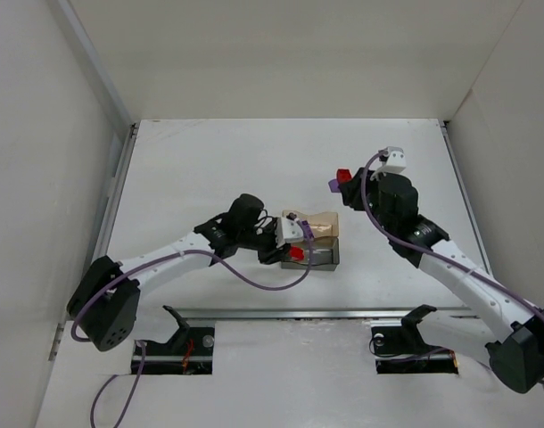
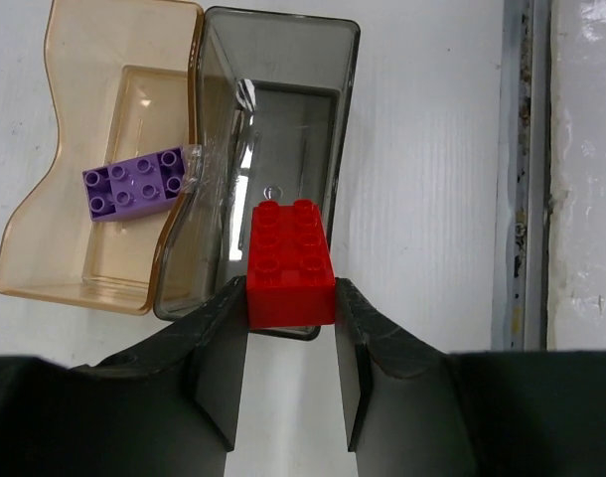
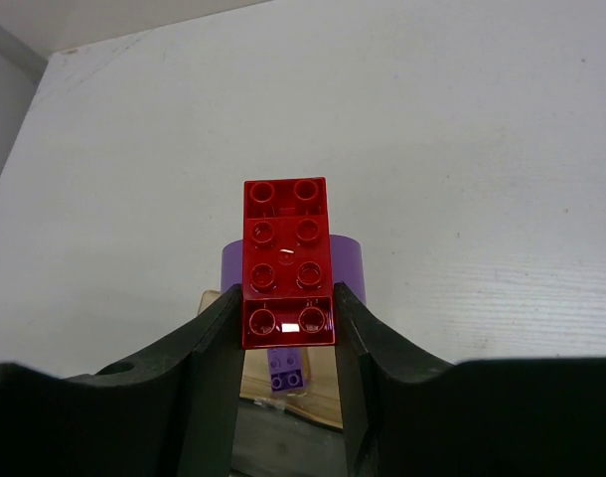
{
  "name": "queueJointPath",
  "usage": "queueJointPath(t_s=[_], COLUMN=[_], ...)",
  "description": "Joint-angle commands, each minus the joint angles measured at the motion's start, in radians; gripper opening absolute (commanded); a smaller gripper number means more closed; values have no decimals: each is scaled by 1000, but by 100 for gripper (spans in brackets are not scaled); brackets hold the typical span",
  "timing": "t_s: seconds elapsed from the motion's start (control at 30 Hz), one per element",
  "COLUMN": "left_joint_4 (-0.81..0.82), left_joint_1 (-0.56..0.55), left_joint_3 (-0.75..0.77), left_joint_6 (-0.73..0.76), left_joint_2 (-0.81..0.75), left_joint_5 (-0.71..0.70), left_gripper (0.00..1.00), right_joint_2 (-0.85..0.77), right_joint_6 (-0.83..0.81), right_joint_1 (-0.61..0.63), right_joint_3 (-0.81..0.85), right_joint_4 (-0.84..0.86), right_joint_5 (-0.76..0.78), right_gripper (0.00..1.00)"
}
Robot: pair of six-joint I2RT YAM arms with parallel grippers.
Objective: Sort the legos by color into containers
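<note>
On my left, the left gripper reaches toward the middle of the bench, its jaws clamped on the sides of a red brick. In the left wrist view the brick's studs face the camera. It sits over the near end of the grey tray, and I cannot tell whether it touches the rim.

Beside the grey tray, with their long walls touching, is the tan tray. A purple brick lies inside it, studs up and turned at a slight angle, one end against the wall shared with the grey tray. From the top camera the two trays sit just past the left jaws, the tan one farther from me.

On my right, well apart from the trays, the right gripper is clamped on a second red brick, which sticks out beyond the fingertips with its studs toward the wrist camera. A purple rounded piece shows directly behind that brick. I cannot tell whether the two are joined.
</note>
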Motion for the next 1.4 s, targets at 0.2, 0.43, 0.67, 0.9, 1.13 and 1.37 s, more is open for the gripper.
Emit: queueJointPath(t_s=[0.2, 0.43, 0.67, 0.9, 1.13, 1.37], left_joint_4=[81, 79, 237, 303, 326, 326], left_joint_1=[-11, -11, -20, -20, -20, -20], left_joint_3=[66, 161, 174, 195, 186, 195], left_joint_6=[12, -72, -142, -255, -291, -329], left_joint_2=[33, -19, -81, -70, -61, -61], left_joint_5=[-38, -169, -239, -309, -309, -319], left_gripper=[81, 100, 100, 100, 81, 26], right_joint_2=[-61, -33, -12, -2, -2, 7], right_joint_6=[-29, -101, -19, 50, 72, 72], right_joint_1=[8, 38, 93, 157, 176, 176], right_joint_3=[0, 64, 87, 87, 87, 87], right_joint_4=[9, 9, 20, 20, 20, 40], right_joint_5=[-33, -223, -318, -234, -216, -216], right_gripper=[0, 0, 0, 0, 0, 0])
